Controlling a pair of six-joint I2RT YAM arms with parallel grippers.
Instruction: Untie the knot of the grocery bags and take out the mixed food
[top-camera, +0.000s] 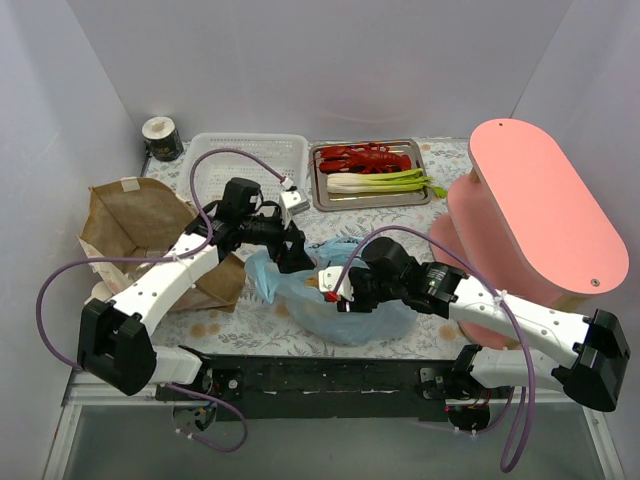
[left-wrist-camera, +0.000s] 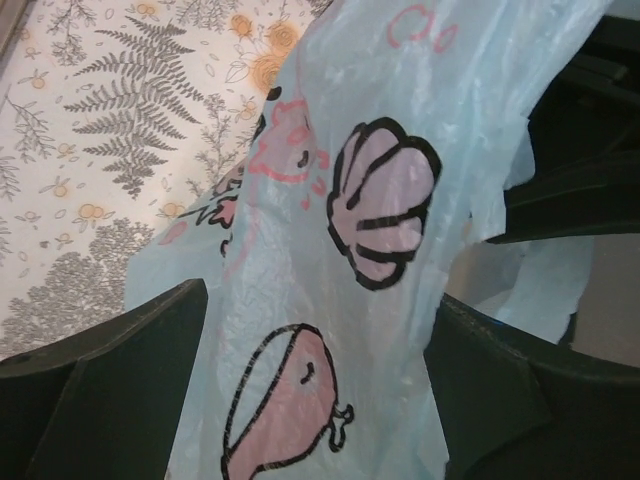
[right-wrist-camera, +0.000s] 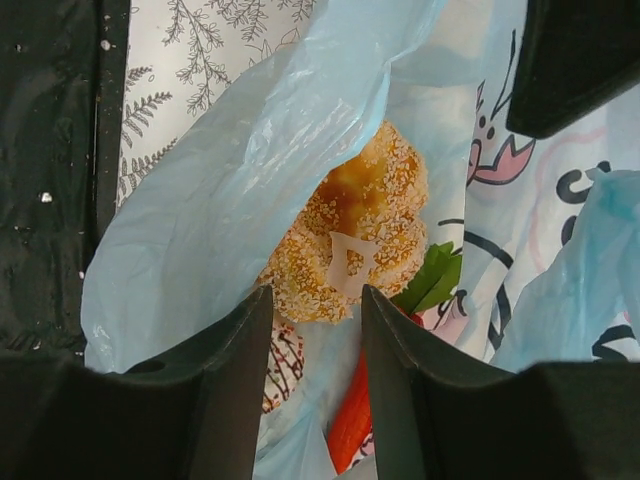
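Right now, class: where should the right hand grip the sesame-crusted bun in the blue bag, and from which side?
Grip the bun across its rounded sides, coming through the open mouth of the blue bag, as the right hand points. Its domed top faces the opening uncovered; film hugs one side and the carrot lies below.

The plastic bag (left-wrist-camera: 400, 100) is thin and glossy, the paper bag (top-camera: 135, 225) matt, the tray (top-camera: 370, 204) brushed metal.

1. A lab's robot test booth is indicated by plain white panels (top-camera: 300, 60) enclosing the counter (top-camera: 245, 322).
2. A left arm (top-camera: 170, 280) and a right arm (top-camera: 510, 315) are bolted at its near edge.
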